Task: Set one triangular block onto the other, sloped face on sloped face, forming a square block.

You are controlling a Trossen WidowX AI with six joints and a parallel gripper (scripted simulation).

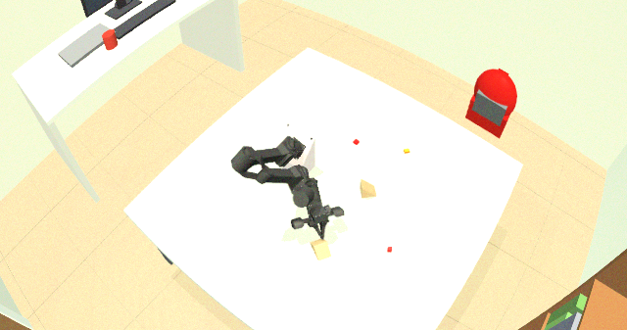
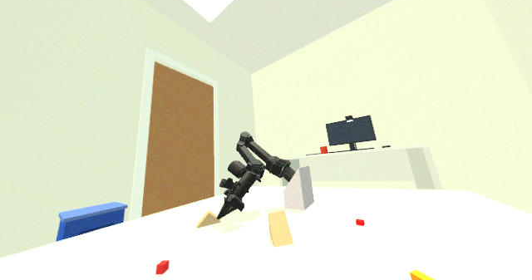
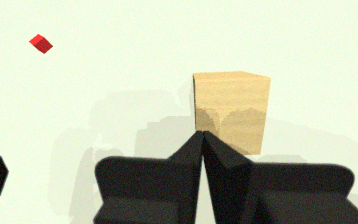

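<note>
One wooden triangular block (image 1: 321, 250) (image 2: 207, 219) (image 3: 232, 95) lies on the table just beyond the fingertips, its triangular end facing the exterior camera. The other triangular block (image 1: 367, 189) (image 2: 280, 228) lies on the table apart from it, nearer to the exterior view; the wrist view does not show it. My gripper (image 1: 322, 238) (image 2: 218, 218) (image 3: 202, 136) is shut with its fingertips together and nothing between them. The tips are low, right beside the near side of the first block; whether they touch it or the table I cannot tell.
A small red block (image 1: 390, 249) (image 2: 162, 267) (image 3: 41, 44) lies on the white table (image 1: 313, 80). Another red block (image 1: 356, 142) (image 2: 360, 222) and a yellow block (image 1: 407, 151) (image 2: 421, 275) lie farther off. A pale wedge-shaped body (image 2: 299, 190) stands by the arm's base.
</note>
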